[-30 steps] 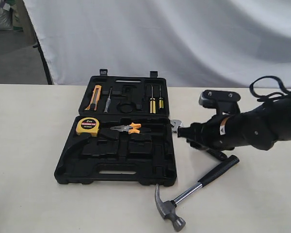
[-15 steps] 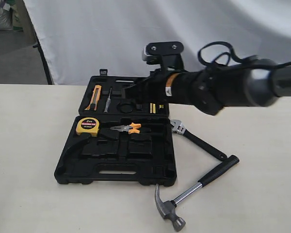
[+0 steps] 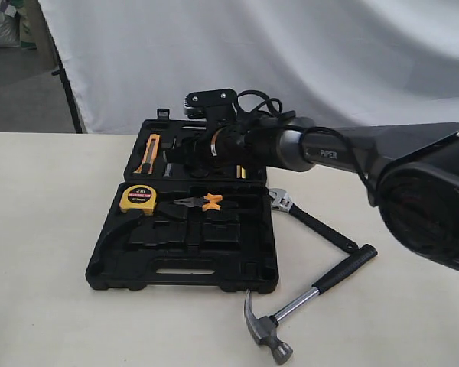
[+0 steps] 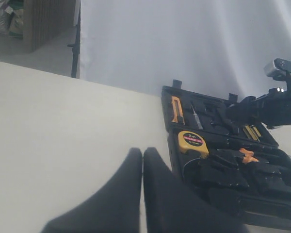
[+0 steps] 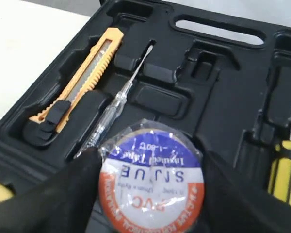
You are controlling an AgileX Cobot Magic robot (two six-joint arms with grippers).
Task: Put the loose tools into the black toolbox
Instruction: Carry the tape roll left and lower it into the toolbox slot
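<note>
The black toolbox [image 3: 183, 264] lies open on the table. It holds a yellow tape measure [image 3: 138, 199], orange-handled pliers [image 3: 203, 202], an orange utility knife [image 5: 85, 77], a thin tester screwdriver [image 5: 119, 104] and yellow-handled screwdrivers [image 5: 286, 170]. My right gripper [image 3: 180, 151] hovers over the far half, shut on a round roll of PVC tape [image 5: 153, 177] with a blue, white and red label. A hammer [image 3: 314, 294] and a black wrench [image 3: 314, 225] lie loose on the table to the right of the case. My left gripper [image 4: 142, 151] is shut and empty, above the table left of the toolbox [image 4: 242, 204].
A white cloth backdrop hangs behind the table. A dark stand leg [image 3: 67, 99] rises at the back left. My right arm [image 3: 344, 153] stretches across from the right, above the wrench and the case's right side.
My right arm has swung from beside the wrench head, up and leftward, to over the far half of the toolbox. The hammer and wrench have not moved.
</note>
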